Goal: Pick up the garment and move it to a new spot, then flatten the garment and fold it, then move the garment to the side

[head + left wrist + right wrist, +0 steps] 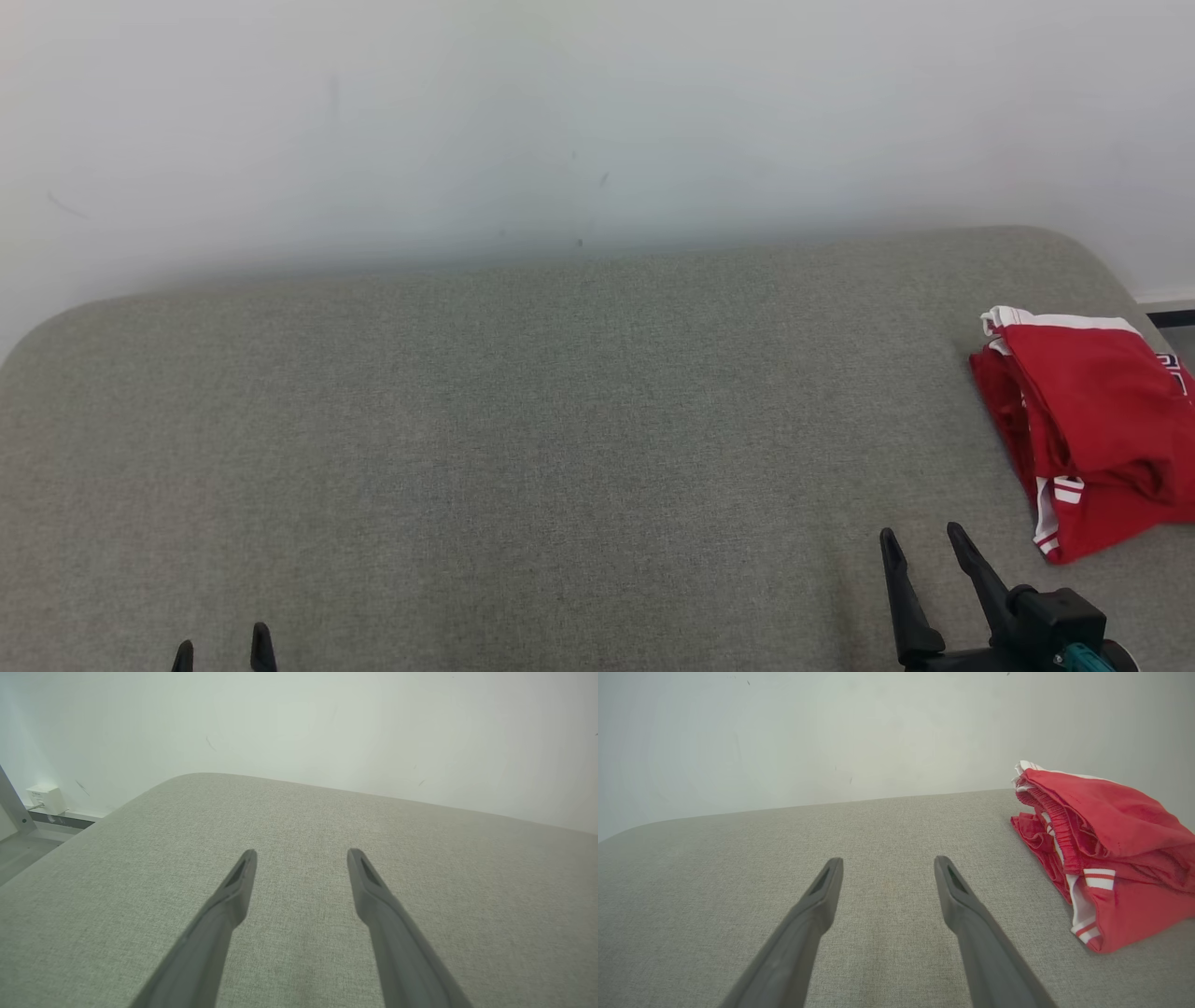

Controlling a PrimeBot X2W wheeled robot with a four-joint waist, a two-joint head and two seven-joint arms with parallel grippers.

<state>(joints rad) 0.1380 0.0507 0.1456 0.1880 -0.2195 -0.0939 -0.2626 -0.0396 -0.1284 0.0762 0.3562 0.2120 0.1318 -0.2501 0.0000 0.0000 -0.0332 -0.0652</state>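
Garment (1088,429): red, with white trim and white stripes. It lies in a loosely folded heap at the far right of the grey fabric surface (560,420), close to the right edge, and the head view's right border cuts it off. The right wrist view shows several layers stacked unevenly, with a gathered red band along the near-left side. There is some dark lettering at its right end, too small to read.

Right gripper (922,535): at the lower right of the head view, fingers spread wide with nothing between them. The garment sits ahead of it and to its right, near but clearly apart, with no contact. In its own wrist view both fingers point over bare grey fabric, the heap off to their right.

Left gripper (222,651): only its two dark tips show at the lower left of the head view. The left wrist view shows the fingers wide apart and empty over bare fabric, well away from the garment.

Surface: rounded far corners, with the far edge running along a pale wall (597,112) that carries a few small dark marks.

The left wrist view also takes in a small white box (46,799) low against the wall, beyond the left corner of the surface.
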